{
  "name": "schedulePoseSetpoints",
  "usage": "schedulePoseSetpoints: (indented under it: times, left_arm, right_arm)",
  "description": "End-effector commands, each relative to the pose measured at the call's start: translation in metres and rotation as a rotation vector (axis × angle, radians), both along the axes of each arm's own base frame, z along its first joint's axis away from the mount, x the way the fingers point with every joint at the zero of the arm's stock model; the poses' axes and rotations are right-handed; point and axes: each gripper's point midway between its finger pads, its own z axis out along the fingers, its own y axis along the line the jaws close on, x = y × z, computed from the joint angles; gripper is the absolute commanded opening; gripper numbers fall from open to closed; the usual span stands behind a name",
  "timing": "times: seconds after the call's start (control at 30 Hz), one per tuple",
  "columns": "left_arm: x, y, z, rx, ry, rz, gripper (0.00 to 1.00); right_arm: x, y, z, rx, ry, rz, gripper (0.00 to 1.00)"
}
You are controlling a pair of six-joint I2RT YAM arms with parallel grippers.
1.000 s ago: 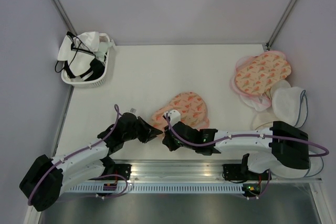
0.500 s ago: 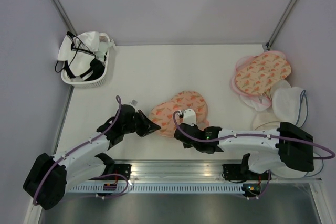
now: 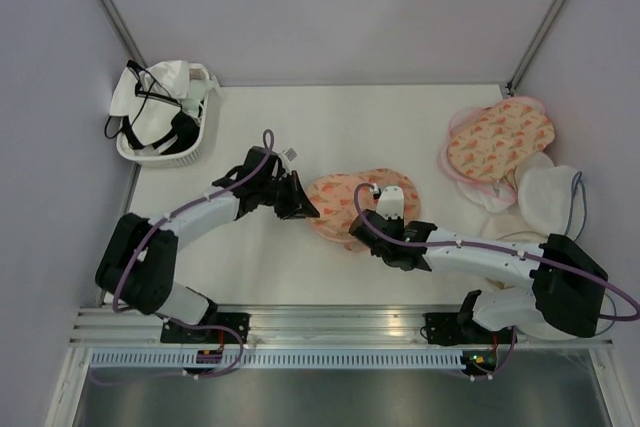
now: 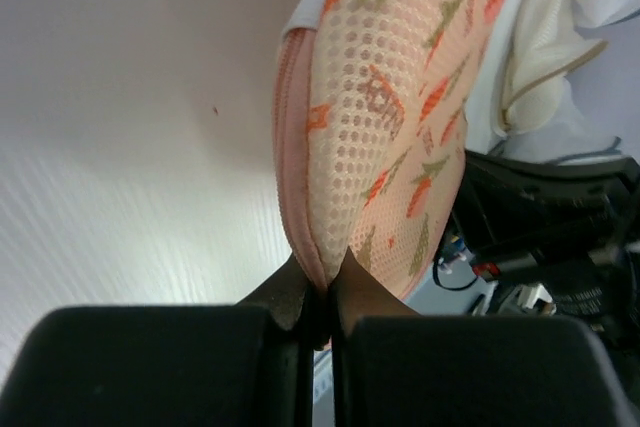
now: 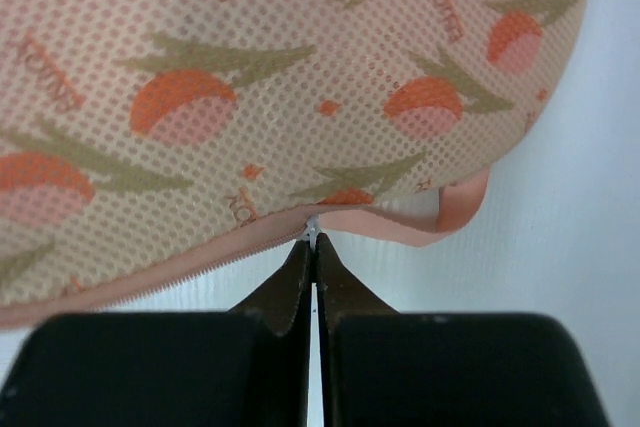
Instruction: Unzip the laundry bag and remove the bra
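Garments [image 3: 152,105] in basket [image 3: 193,155], laundry bag [image 3: 343,203] closed

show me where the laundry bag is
Top view: the laundry bag lies mid-table, its left edge pinched by the left gripper, its near edge by the right gripper.

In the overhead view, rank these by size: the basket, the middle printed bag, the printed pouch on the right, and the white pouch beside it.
1. Basket
2. Middle bag and right printed pouch: these look alike, and the bag is partly covered.
3. White pouch
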Motion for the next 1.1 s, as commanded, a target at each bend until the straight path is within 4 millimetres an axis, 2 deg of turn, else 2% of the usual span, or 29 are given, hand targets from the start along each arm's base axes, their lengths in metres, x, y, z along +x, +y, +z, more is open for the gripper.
schedulePoseSetpoints:
  times: [0.0, 0.03, 0.07, 0.1, 0.13, 0.17, 0.2, 0.27, 0.3, 0.33, 0.4, 0.47, 0.5, 0.57, 0.6, 0.63, 0.67, 0.7, 0.73, 0.77, 0.8, 0.9, 1.07]
  left_arm:
    - [0.04, 0.001, -0.01, 0.09, -0.098, -0.078, 0.02]
    - [0.05, 0.001, -0.032, 0.12, -0.052, -0.077, 0.02]
    - [0.059, -0.001, -0.036, 0.126, -0.053, -0.081, 0.02]
    - [0.079, -0.008, -0.027, 0.114, -0.087, -0.076, 0.02]
    - [0.086, -0.01, -0.042, 0.12, -0.053, -0.079, 0.02]
    - [0.093, -0.014, -0.042, 0.108, -0.048, -0.073, 0.06]
    - [0.105, -0.019, -0.036, 0.099, -0.061, -0.058, 0.29]
    - [0.113, -0.02, -0.031, 0.097, -0.067, -0.019, 0.66]
    - [0.114, -0.015, -0.034, 0.122, -0.054, 0.035, 0.8]
    - [0.114, -0.012, -0.034, 0.133, -0.056, 0.063, 0.85]
    - [0.104, 0.003, -0.038, 0.171, -0.028, 0.151, 0.9]
    - [0.089, 0.014, -0.041, 0.19, 0.009, 0.227, 0.9]
    - [0.072, 0.028, -0.046, 0.213, 0.021, 0.273, 0.91]
    - [0.052, 0.028, -0.046, 0.181, 0.047, 0.318, 0.91]
    - [0.033, 0.032, -0.047, 0.168, 0.053, 0.326, 0.91]
    - [0.02, 0.027, -0.047, 0.153, 0.059, 0.314, 0.91]
    - [0.016, 0.021, -0.041, 0.105, 0.063, 0.337, 0.91]
    - [0.001, 0.02, -0.047, 0.083, 0.091, 0.327, 0.92]
    - [-0.007, 0.011, -0.035, 0.028, 0.073, 0.311, 0.92]
    - [-0.014, 0.002, -0.032, -0.041, 0.095, 0.314, 0.94]
    - [-0.02, -0.007, -0.023, -0.096, 0.084, 0.295, 0.94]
    - [-0.03, -0.023, -0.015, -0.174, 0.1, 0.276, 0.94]
    - [-0.027, -0.029, -0.015, -0.2, 0.066, 0.32, 0.94]
  right_arm:
    - [-0.002, -0.023, -0.002, -0.094, -0.002, 0.008, 0.0]
    - [-0.003, -0.02, -0.002, -0.074, 0.002, 0.018, 0.0]
    - [-0.004, -0.019, -0.003, -0.068, 0.007, 0.024, 0.0]
    - [-0.007, -0.018, -0.006, -0.058, 0.021, 0.032, 0.0]
    - [-0.007, -0.014, -0.004, -0.035, 0.018, 0.037, 0.0]
    - [-0.008, -0.012, -0.005, -0.026, 0.021, 0.044, 0.0]
    - [-0.009, -0.009, -0.005, -0.014, 0.03, 0.053, 0.0]
    - [-0.009, -0.004, -0.005, 0.004, 0.031, 0.063, 0.0]
    - [-0.007, 0.0, -0.004, 0.014, 0.031, 0.066, 0.0]
    - [-0.007, 0.004, -0.006, 0.019, 0.04, 0.075, 0.0]
    - [-0.005, 0.011, -0.004, 0.034, 0.041, 0.085, 0.0]
    - [-0.004, 0.019, -0.007, 0.04, 0.053, 0.099, 0.01]
    - [-0.002, 0.024, -0.006, 0.049, 0.054, 0.105, 0.0]
    - [-0.005, 0.045, -0.008, 0.103, 0.087, 0.175, 0.0]
    - [-0.008, 0.055, -0.008, 0.14, 0.098, 0.211, 0.0]
    - [-0.004, 0.075, -0.002, 0.215, 0.077, 0.253, 0.0]
    - [-0.013, 0.088, -0.001, 0.275, 0.113, 0.309, 0.0]
    - [-0.014, 0.097, 0.002, 0.307, 0.114, 0.335, 0.0]
    - [-0.014, 0.107, 0.005, 0.341, 0.11, 0.359, 0.0]
    - [-0.014, 0.114, 0.008, 0.364, 0.114, 0.378, 0.0]
    - [-0.014, 0.118, 0.009, 0.369, 0.116, 0.389, 0.01]
    - [-0.014, 0.125, 0.013, 0.379, 0.116, 0.416, 0.01]
    - [-0.013, 0.127, 0.018, 0.376, 0.108, 0.433, 0.0]
